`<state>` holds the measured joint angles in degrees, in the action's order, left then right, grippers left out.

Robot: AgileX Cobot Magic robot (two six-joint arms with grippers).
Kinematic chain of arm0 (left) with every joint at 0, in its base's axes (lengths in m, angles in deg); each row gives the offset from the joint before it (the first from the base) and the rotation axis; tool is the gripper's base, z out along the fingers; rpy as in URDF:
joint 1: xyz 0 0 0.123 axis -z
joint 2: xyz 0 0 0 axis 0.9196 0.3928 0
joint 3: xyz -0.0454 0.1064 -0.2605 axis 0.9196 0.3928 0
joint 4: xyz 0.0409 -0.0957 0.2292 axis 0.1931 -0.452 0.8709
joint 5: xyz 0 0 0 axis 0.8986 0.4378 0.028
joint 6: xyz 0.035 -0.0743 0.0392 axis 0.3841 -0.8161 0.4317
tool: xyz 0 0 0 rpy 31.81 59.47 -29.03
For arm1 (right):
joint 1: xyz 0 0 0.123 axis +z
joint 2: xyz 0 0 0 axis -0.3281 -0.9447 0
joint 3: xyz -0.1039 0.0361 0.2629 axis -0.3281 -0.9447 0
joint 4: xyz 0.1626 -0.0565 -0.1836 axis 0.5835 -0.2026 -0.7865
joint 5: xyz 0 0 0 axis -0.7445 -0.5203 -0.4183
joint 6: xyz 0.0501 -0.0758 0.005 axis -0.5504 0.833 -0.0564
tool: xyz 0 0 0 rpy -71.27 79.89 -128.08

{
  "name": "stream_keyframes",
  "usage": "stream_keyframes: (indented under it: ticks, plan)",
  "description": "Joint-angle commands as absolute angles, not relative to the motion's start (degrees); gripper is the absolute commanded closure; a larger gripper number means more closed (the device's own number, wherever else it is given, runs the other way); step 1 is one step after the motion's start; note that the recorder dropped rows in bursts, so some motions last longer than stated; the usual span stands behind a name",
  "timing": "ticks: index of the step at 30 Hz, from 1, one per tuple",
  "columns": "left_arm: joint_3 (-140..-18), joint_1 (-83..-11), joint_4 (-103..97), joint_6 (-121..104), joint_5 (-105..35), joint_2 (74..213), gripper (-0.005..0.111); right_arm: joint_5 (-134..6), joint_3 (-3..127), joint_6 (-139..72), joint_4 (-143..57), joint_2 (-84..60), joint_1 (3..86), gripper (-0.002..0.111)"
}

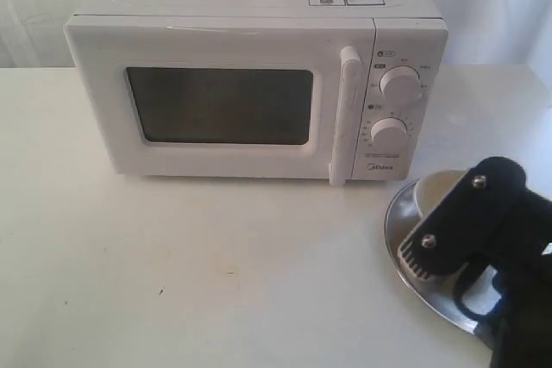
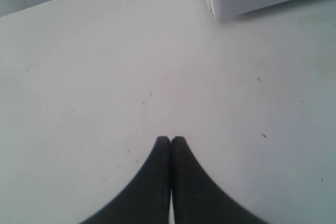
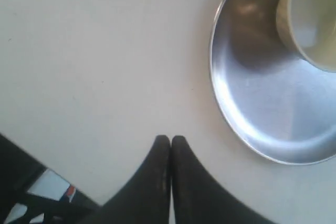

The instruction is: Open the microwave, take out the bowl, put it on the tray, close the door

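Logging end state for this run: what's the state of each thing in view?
microwave: upright, shut.
door: closed flush.
bowl: upright, sitting on tray.
tray: flat, carrying bowl.
left gripper: shut, empty.
right gripper: shut, empty, beside tray.

A plain white table (image 1: 216, 273) carries the white microwave (image 1: 250, 84), which stands squarely on it. The silver tray (image 3: 262, 108) lies flat on the table just in front of the microwave's knob end. In front of the microwave's window the surface shows tiny dark specks (image 1: 160, 291) and perhaps a faint brownish stain (image 1: 228, 271)
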<state>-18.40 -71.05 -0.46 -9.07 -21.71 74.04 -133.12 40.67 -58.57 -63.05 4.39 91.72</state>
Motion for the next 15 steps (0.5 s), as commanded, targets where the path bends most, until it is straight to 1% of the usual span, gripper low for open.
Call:
stream_keyframes:
  ticks: [1,3,4,5,6,7,8,10,13,15]
  plan:
    - [-18.3,-70.8,-0.7,-9.3,-21.7,73.8,0.107,-103.8,36.1,-61.2,-66.4,16.2,85.9,0.108]
    - [-18.3,-70.8,-0.7,-9.3,-21.7,73.8,0.107,-67.4,28.1,-61.2,-66.1,25.0,75.0,0.108]
    - [-18.3,-70.8,-0.7,-9.3,-21.7,73.8,0.107,-54.8,25.3,-61.2,-64.9,29.2,69.9,0.108]
    - [-18.3,-70.8,-0.7,-9.3,-21.7,73.8,0.107,-48.9,22.4,-61.2,-63.1,33.6,64.1,0.108]
    - [-18.3,-70.8,-0.7,-9.3,-21.7,73.8,0.107,-47.3,19.5,-61.4,-58.0,38.8,58.0,0.108]
    - [-18.3,-70.8,-0.7,-9.3,-21.7,73.8,0.107,-49.3,17.5,-61.4,-53.5,42.0,53.9,0.108]
    - [-18.3,-70.8,-0.7,-9.3,-21.7,73.8,0.107,-55.0,14.6,-61.4,-48.2,47.6,48.6,0.108]
    - [-18.3,-70.8,-0.7,-9.3,-21.7,73.8,0.107,-69.7,10.8,-61.4,-41.8,54.9,42.6,0.108]
    - [-18.3,-70.8,-0.7,-9.3,-21.7,73.8,0.107,-78.7,5.8,-61.4,-41.7,59.5,39.3,0.108]
    - [-18.3,-70.8,-0.7,-9.3,-21.7,73.8,0.107,-78.8,4.1,-61.2,-42.6,59.5,39.2,0.108]
